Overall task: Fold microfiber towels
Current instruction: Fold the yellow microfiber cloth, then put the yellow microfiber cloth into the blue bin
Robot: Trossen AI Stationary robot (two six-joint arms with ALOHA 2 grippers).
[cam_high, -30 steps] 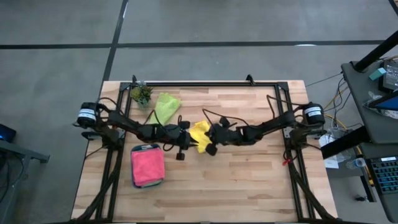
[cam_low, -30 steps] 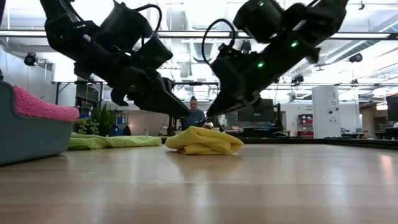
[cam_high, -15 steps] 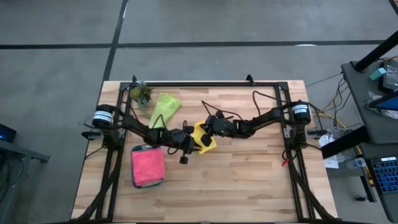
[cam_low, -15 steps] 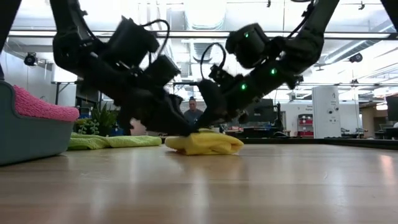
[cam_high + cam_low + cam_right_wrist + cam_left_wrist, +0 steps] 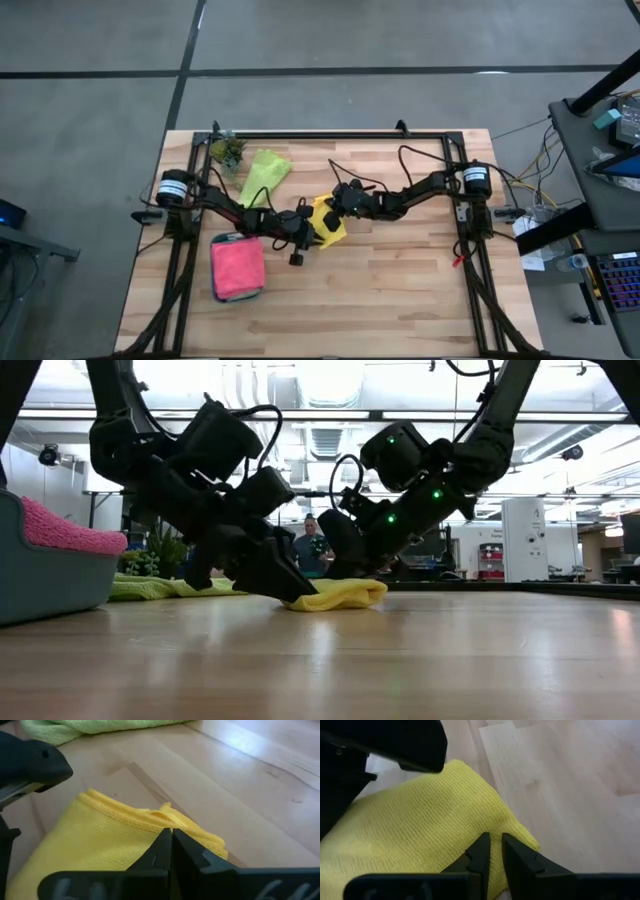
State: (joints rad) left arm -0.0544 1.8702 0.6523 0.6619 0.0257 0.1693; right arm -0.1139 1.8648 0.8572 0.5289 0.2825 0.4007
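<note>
Right now, both arms meet low over one cloth.
Yellow towel [image 5: 327, 221]: folded, lying flat near the middle of the wooden table [image 5: 400, 300] — the landmark for everything else.
Left claw [image 5: 493, 846]: down at one edge of the yellow towel, its fingers [image 5: 481, 851] nearly together with a thin slot between them, tips at the cloth's edge; whether they pinch the fabric I cannot tell.
Right claw [image 5: 171, 840]: clenched tight, tips pressed onto the yellow towel at the edge opposite the left claw.
Lime green towel [image 5: 262, 172]: spread loosely on the table, beyond the yellow towel toward the far left corner, apart from it.
Pink towel [image 5: 237, 267]: folded, sitting in the teal tray [image 5: 45, 582] — left of the yellow towel and nearer the front edge.
Potted plant [image 5: 227, 151]: just beside the lime green towel, farther from the yellow towel.
Person [image 5: 312, 548]: in the room behind the table, seen between the two arms.
</note>
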